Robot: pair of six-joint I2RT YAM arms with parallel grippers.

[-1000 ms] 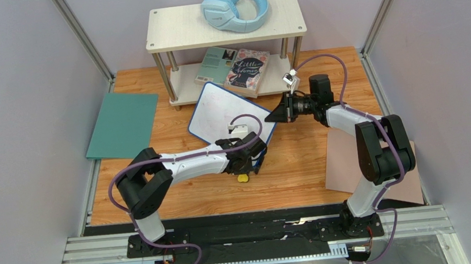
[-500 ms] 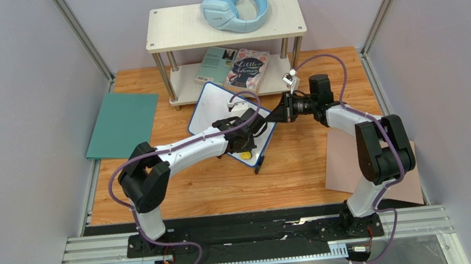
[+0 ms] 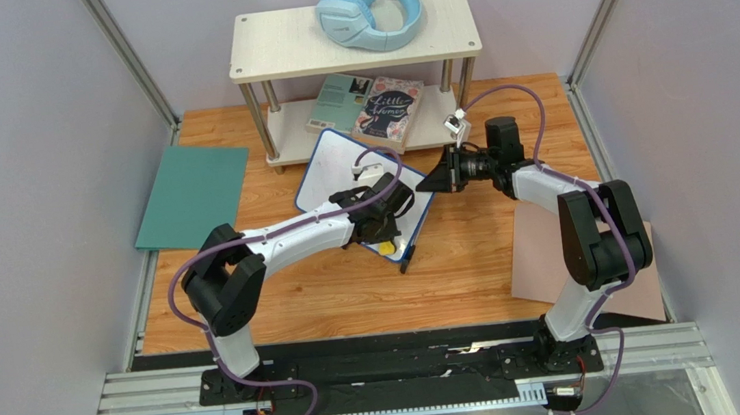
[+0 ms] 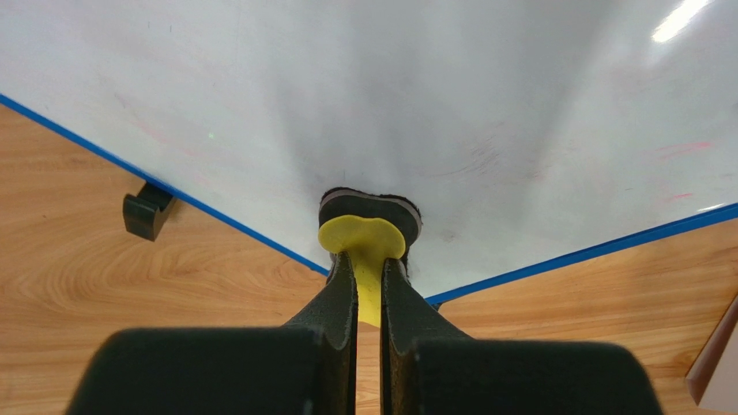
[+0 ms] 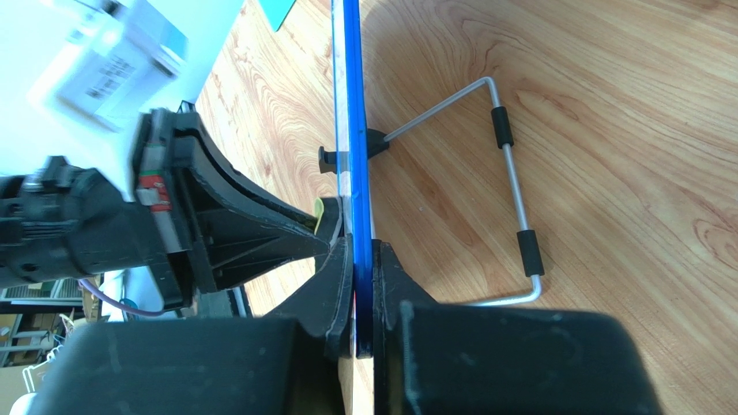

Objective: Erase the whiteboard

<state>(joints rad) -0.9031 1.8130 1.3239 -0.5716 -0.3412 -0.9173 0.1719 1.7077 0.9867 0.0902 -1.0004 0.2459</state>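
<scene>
1. Top view: you have the whiteboard (image 3: 340, 175) standing tilted on the wooden surface (image 3: 473, 259), just in front of the shelf (image 3: 356, 36) and between the 2 arms. The left hand (image 3: 389, 228) sits over the board's near right corner. The right hand (image 3: 434, 182) meets the board's right edge. A teal sheet (image 3: 192, 195) lies well apart to the left. A tan-pink sheet (image 3: 539, 252) lies to the right, under the right arm.
2. Left wrist view: your left hand is clenched on the yellow handle of an eraser (image 4: 362, 235). Its dark pad is pressed to the white face near the corner where 2 blue rim lines meet. Faint pink streaks (image 4: 485, 160) show on the board. 1 black foot (image 4: 147, 212) touches the surface.
3. Right wrist view: the board is seen edge-on. Your right hand is clamped on its blue rim, 1 finger on each face. A wire stand (image 5: 511, 190) juts from the back of the board onto the surface.
</scene>
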